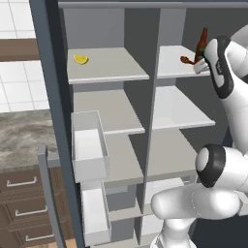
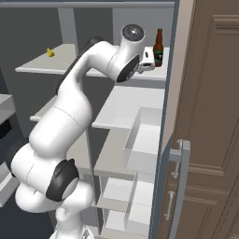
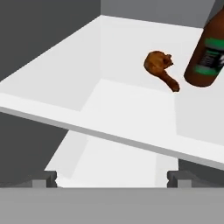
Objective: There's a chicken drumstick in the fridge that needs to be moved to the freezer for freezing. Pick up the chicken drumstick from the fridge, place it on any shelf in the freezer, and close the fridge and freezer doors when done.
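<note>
Left base view: grey interior of tall appliance with both doors swung wide, split by 1 upright wall into freezer (image 1: 104, 121) at left and fridge (image 1: 181, 106) at right. Lemon wedge (image 1: 81, 59) on top freezer shelf (image 1: 111, 68); white door bins (image 1: 89, 150) on slate-blue freezer door (image 1: 51, 106). Chicken drumstick (image 1: 187, 60) on top fridge shelf, just beside brown bottle (image 1: 201, 44), with white arm reaching toward both; pincer hidden behind arm.

Right base view: same grey interior seen from other side. Arm raised to top fridge shelf, hand beside upright bottle (image 2: 158, 47). Lemon wedge (image 2: 50, 52) far left on freezer shelf. Brown wooden cabinet (image 2: 210, 116) at right.

Hand view: pale shelf, seen from above. Drumstick (image 3: 160, 68) lying near bottle (image 3: 209, 54), apart from it. Gripper (image 3: 112, 178) wide, fingertips (image 3: 45, 178) short of shelf edge, holding nothing.
</note>
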Tool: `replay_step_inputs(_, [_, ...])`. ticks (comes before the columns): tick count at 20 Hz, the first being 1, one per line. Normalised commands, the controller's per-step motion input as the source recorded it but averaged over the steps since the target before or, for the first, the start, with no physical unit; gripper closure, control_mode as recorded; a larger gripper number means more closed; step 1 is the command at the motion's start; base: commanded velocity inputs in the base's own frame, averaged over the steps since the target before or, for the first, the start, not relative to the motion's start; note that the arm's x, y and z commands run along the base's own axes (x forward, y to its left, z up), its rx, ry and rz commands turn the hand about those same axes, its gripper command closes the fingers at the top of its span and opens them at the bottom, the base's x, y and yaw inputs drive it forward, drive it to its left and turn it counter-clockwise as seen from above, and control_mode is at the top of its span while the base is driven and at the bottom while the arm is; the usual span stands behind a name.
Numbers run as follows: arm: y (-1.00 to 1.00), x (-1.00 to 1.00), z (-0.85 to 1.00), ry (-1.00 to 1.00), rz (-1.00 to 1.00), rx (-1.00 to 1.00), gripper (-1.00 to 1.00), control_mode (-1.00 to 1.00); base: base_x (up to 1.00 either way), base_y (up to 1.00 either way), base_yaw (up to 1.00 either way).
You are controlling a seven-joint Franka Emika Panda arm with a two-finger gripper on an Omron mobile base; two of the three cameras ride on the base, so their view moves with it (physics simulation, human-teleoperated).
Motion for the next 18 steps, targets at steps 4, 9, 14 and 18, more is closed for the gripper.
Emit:
replay_step_inputs(4, [-0.02, 0.38, -0.15, 0.0, 0.0, 0.0, -1.0, -1.0, 0.0, 0.0, 0.0])
replay_step_inputs(9, [-0.14, 0.4, -0.06, 0.02, 0.0, 0.0, -1.0, -1.0, 0.0, 0.0, 0.0])
replay_step_inputs(14, [-0.13, 0.43, -0.07, 0.04, 0.0, 0.0, -1.0, -1.0, 0.0, 0.0, 0.0])
replay_step_inputs(18, [-0.06, 0.49, -0.03, 0.06, 0.0, 0.0, -1.0, -1.0, 0.0, 0.0, 0.0])
